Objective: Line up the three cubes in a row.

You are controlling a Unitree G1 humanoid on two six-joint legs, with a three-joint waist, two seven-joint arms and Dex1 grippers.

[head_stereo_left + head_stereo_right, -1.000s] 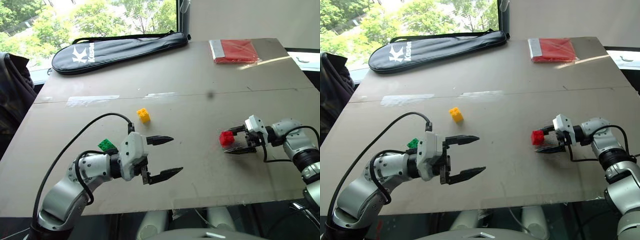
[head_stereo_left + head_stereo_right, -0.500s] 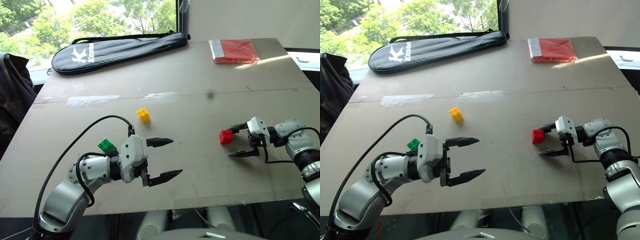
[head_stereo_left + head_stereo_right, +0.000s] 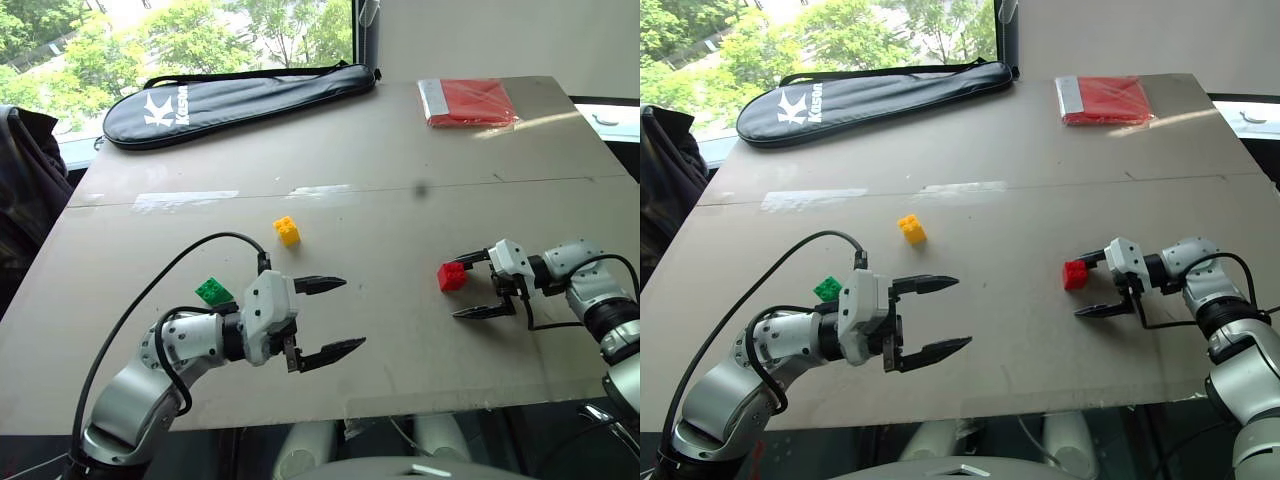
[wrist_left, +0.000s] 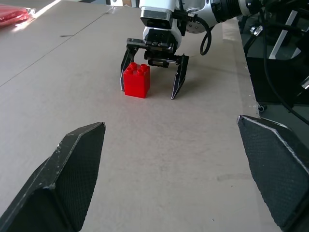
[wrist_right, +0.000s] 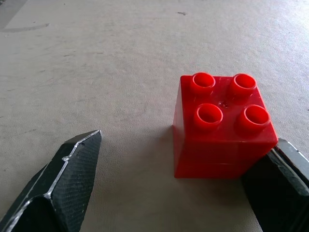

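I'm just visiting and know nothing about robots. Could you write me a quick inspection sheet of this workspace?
Surface: bare grey-brown table.
Job's things: yellow cube, green cube, red cube, spread apart, not in a row.
Clutter: black racket bag and red packet at the far edge.
Grippers: left gripper open, empty; right gripper open, with the red cube beside one finger.
Cables: black cable looping over the left arm.
Surroundings: window with trees.

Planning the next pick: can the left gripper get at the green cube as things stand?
Probably yes. The green cube sits alone on the table beside the left arm, nothing over it, but the open left gripper points away and must swing back.
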